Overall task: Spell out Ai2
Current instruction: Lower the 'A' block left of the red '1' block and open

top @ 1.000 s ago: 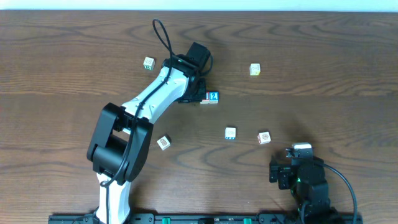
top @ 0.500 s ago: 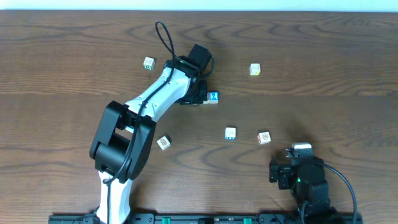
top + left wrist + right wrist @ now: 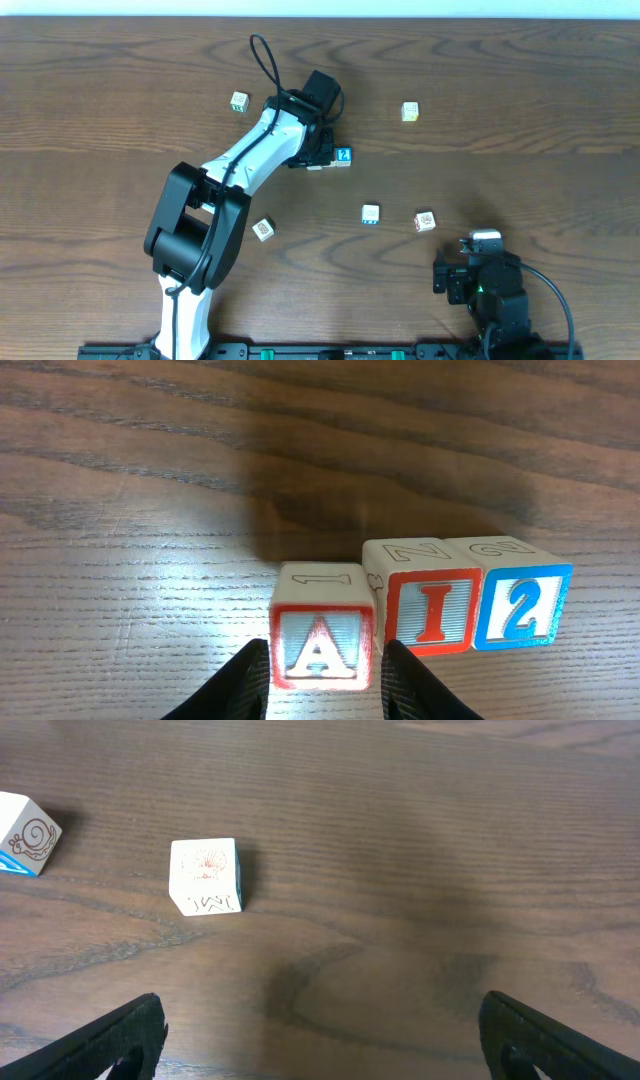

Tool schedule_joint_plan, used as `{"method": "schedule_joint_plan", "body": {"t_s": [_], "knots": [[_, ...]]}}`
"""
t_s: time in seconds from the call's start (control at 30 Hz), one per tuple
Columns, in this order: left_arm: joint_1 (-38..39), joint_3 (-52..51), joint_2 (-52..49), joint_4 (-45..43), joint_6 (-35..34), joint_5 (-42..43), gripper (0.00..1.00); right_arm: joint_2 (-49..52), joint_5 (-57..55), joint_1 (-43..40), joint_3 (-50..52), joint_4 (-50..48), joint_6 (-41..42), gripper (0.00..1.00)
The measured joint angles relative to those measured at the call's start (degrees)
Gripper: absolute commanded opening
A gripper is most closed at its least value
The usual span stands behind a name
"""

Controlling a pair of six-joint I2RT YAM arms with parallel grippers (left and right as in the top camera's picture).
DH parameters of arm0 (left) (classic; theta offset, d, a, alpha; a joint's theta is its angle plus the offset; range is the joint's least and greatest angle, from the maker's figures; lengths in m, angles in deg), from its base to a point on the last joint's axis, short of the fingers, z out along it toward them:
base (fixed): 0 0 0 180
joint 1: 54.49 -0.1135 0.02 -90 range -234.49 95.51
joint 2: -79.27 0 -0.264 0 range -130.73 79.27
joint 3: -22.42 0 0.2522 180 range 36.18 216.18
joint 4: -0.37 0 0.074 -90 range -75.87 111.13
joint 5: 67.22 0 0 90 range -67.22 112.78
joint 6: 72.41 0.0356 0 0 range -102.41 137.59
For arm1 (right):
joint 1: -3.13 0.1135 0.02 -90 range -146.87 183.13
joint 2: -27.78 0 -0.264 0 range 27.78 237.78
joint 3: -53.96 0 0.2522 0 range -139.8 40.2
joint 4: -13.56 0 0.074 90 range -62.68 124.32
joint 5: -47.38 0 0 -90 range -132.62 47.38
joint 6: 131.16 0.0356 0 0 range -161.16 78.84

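Observation:
Three cubes stand in a row on the table in the left wrist view: a red A cube [image 3: 322, 640], a red I cube [image 3: 430, 610] and a blue 2 cube [image 3: 520, 605]. The A cube sits a little nearer the camera than the other two. My left gripper [image 3: 327, 660] is open with its fingers on either side of the A cube. A thin gap shows at the right finger [image 3: 400, 680]. From overhead the 2 cube [image 3: 343, 155] and slivers of the other two show beside the left gripper [image 3: 318, 160]. My right gripper [image 3: 320, 1020] is wide open over bare wood.
Pale cubes lie scattered: one at the back left [image 3: 239, 100], one at the back right [image 3: 410, 111], one near the left arm [image 3: 263, 229]. A snail-marked cube [image 3: 370, 213] and a brownish-patterned cube [image 3: 425, 221] lie just ahead of the right arm [image 3: 480, 285].
My left fingers have parted slightly from the A cube. The A cube has shifted slightly to the front; the other cubes and the right arm have stayed where they were.

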Motion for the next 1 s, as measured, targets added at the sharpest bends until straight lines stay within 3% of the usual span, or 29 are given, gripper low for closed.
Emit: {"method": "schedule_joint_plan", "body": {"t_s": [0.73,0.8,0.87,1.0], "knots": [[0.0,2.1,-0.2,0.5,0.2,-3.8,0.37,0.0,0.0,0.0,0.0,0.0,0.0,0.99],[0.0,4.7,-0.3,2.3,0.2,-5.3,0.27,0.0,0.0,0.0,0.0,0.0,0.0,0.99],[-0.1,8.2,-0.3,4.8,0.3,-7.1,0.06,0.0,0.0,0.0,0.0,0.0,0.0,0.99],[-0.3,11.3,-0.3,10.5,-0.3,-8.9,0.06,0.0,0.0,0.0,0.0,0.0,0.0,0.99]]}}
